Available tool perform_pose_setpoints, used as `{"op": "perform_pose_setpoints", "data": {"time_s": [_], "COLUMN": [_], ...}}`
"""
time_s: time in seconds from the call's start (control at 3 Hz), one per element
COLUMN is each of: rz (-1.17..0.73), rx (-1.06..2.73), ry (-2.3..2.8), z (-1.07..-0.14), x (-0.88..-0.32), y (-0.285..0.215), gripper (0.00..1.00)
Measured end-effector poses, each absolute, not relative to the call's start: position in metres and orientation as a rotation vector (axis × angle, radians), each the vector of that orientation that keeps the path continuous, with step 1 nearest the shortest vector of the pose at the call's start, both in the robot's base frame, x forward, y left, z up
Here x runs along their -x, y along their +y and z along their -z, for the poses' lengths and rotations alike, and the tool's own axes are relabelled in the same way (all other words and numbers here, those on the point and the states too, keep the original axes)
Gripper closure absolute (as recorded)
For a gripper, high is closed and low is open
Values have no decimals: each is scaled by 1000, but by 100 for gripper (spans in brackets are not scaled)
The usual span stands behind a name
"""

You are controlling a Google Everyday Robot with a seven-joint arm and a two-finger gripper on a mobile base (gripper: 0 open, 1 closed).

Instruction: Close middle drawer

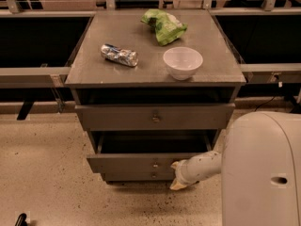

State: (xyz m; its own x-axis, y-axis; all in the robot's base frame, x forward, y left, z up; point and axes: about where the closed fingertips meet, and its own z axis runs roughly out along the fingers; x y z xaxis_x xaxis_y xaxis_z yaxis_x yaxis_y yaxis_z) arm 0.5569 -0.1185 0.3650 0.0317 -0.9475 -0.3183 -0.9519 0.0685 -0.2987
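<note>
Judging the middle drawer [136,163] pulled out beneath the top drawer [155,117], hold the gripper [180,175], low at its front's right end, open or closed impossible to tell, flat against the panel and push straight inward, avoiding skew.

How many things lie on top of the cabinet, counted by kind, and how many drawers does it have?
Bowls: 1, white bowl
Bags: 1, green bag
Cans: 1, crushed can
Drawers: 3, top drawer, middle drawer pulled out, lowest drawer
Total: 6
The gripper is at the right end of the middle drawer's front.
</note>
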Motion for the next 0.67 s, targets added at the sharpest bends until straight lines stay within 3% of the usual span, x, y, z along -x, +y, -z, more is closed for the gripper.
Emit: {"op": "perform_pose_setpoints", "data": {"time_s": [0.67], "rz": [29], "rx": [1892], "ry": [1900], "z": [-360], "x": [-562], "y": [-122], "gripper": [84]}}
